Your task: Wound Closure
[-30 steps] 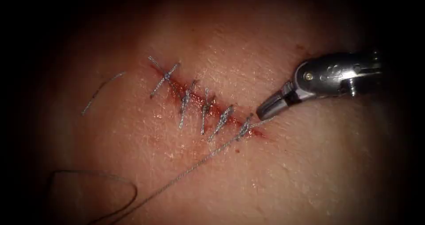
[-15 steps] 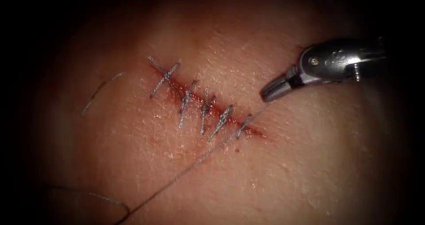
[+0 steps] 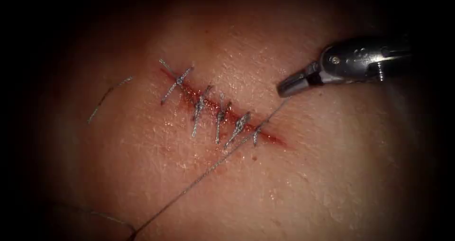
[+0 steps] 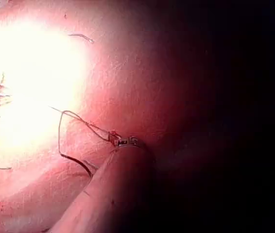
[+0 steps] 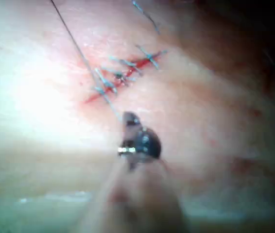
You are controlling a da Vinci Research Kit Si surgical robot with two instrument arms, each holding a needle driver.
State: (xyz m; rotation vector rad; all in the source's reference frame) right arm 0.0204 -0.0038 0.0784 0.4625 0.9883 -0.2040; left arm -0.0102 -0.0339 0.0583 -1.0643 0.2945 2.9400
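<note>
Thread [image 3: 208, 171] pinched in jaws pressed together at the tip of the right tool [image 3: 286, 88], to the right of the cut [image 3: 222, 110] and just above its lower end. Runs taut from that tip down across the last stitch [image 3: 256, 134], then on over the tissue [image 3: 294, 174] to the left of the cut, ending in a dark loop far below it. Tool body slanted down from the right, wrist bent so the tip points toward the cut, hovering above the tissue; lifted higher and farther from the cut than a second ago, with the thread drawn straighter. Five stitches crossing the cut, red fluid [image 3: 189, 95] along its line. Cut end of thread [image 3: 106, 96] lying well to the left of the cut. In the left wrist view, left tool [image 4: 123, 141] well apart from the cut, with thread looped beside its tip; cannot tell how its jaws stand. Needle not made out.
</note>
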